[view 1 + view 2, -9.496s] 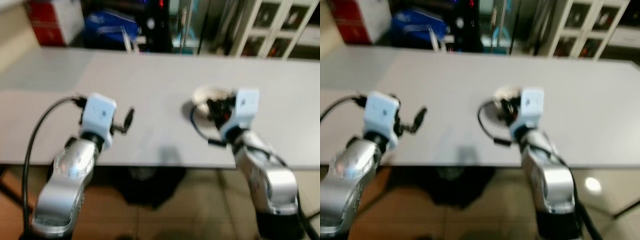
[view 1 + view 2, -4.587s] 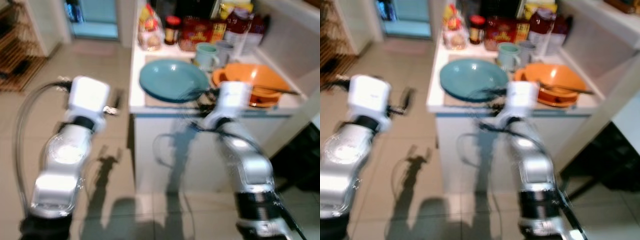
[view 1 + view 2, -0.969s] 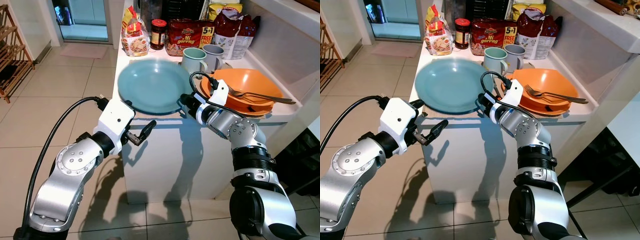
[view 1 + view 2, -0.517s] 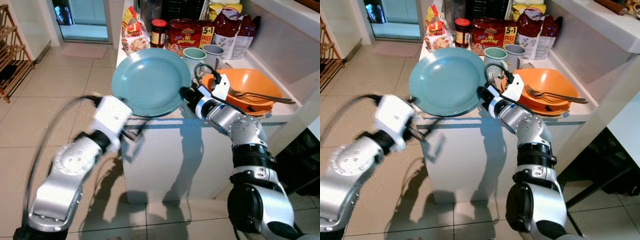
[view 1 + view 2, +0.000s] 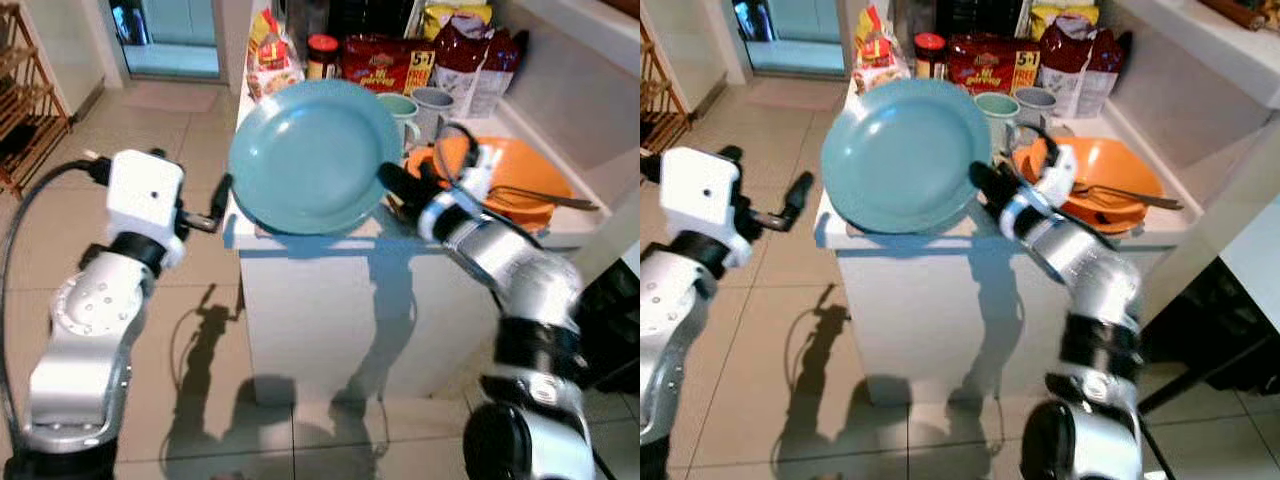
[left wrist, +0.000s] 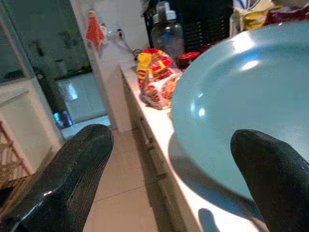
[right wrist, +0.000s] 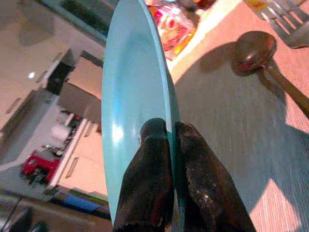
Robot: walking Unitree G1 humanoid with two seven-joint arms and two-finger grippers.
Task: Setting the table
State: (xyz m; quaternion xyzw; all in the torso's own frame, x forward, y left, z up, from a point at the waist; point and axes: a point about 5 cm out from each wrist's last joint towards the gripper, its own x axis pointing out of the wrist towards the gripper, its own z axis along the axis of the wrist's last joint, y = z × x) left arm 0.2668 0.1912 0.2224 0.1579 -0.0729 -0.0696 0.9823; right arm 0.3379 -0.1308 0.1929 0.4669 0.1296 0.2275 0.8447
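Observation:
A large teal plate (image 5: 312, 155) is tilted up on edge above the white counter (image 5: 330, 243). My right gripper (image 5: 392, 185) is shut on its right rim; the right wrist view has both black fingers (image 7: 152, 159) pinching that rim (image 7: 166, 121). My left gripper (image 5: 214, 207) hovers open just left of the plate, apart from it. Its fingers (image 6: 72, 174) stand wide apart in the left wrist view, with the plate (image 6: 241, 96) ahead. Orange plates (image 5: 535, 180) with a fork (image 5: 545, 197) lie to the right. A spoon (image 7: 256, 50) rests on the mat.
Two mugs (image 5: 420, 105), a jar (image 5: 322, 50) and snack packets (image 5: 375, 60) crowd the back of the counter. A white wall ledge (image 5: 590, 70) rises on the right. A wooden rack (image 5: 30, 110) stands far left. Tiled floor (image 5: 190, 330) lies open to the left.
The teal plate was already tilted up in my right gripper a second ago. My left arm swung up beside the plate's left edge.

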